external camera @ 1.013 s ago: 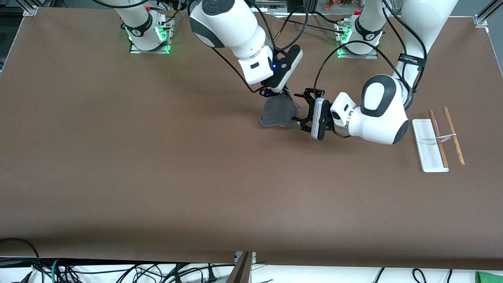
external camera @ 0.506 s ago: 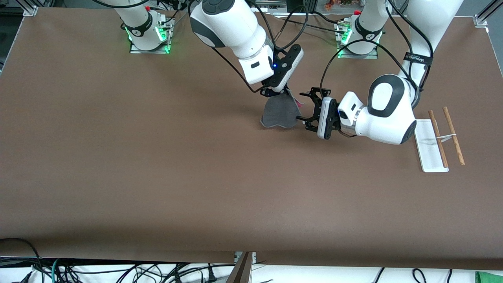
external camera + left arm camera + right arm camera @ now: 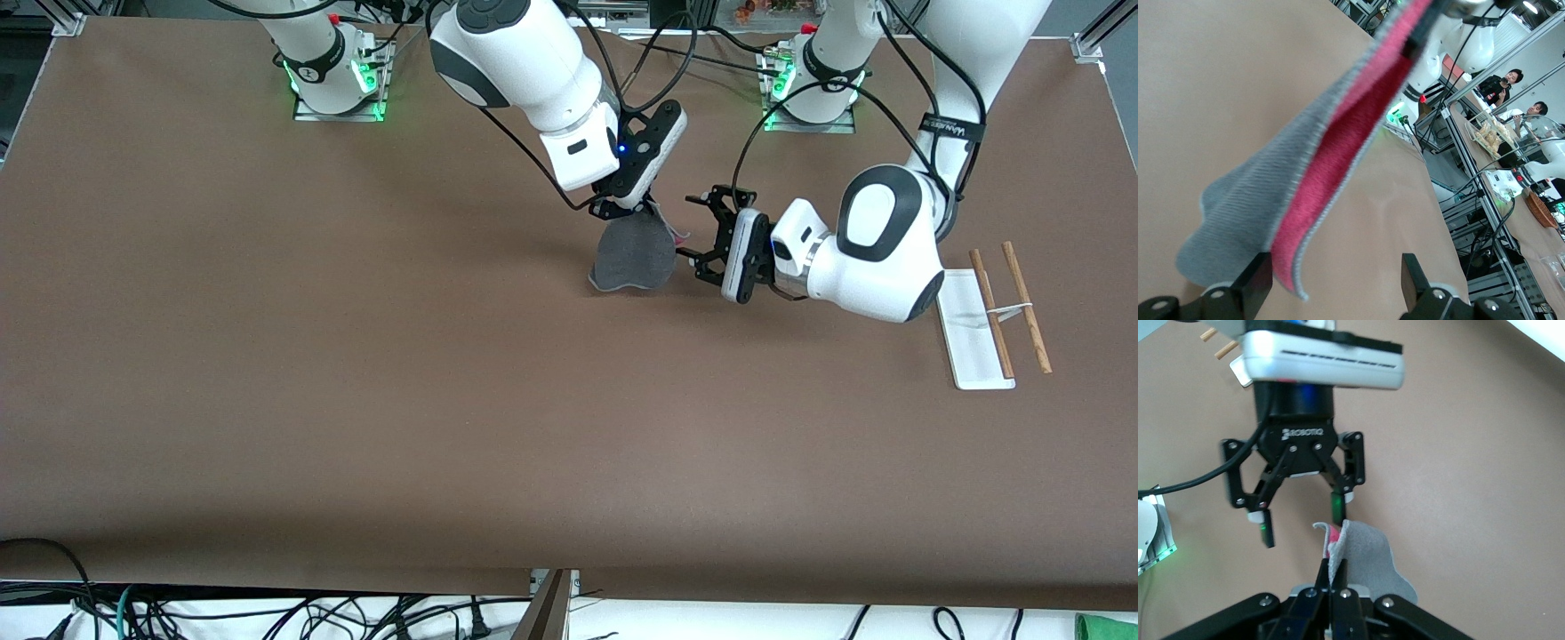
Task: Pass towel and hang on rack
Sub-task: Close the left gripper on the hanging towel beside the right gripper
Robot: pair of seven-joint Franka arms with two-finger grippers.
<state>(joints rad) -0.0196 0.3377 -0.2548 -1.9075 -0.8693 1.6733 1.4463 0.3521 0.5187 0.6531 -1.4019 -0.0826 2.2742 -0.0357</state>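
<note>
handoff is only partway: the right hand is clamped on the top corner of the towel, dangling it over the middle of the tabletop. the left hand sits right beside the cloth's edge, fingers spread wide, not gripping yet. so transfer and hanging are both left. towel's soft grey weave with a pink-red face and a stitched edge. rack, white plate with two thin wooden rods, sits bare at the left arm's end.

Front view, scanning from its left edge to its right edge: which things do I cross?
Right gripper shut on the small dark grey cloth towel → left gripper, fingers open → rack with white base plate and two brown wooden rods.
</note>
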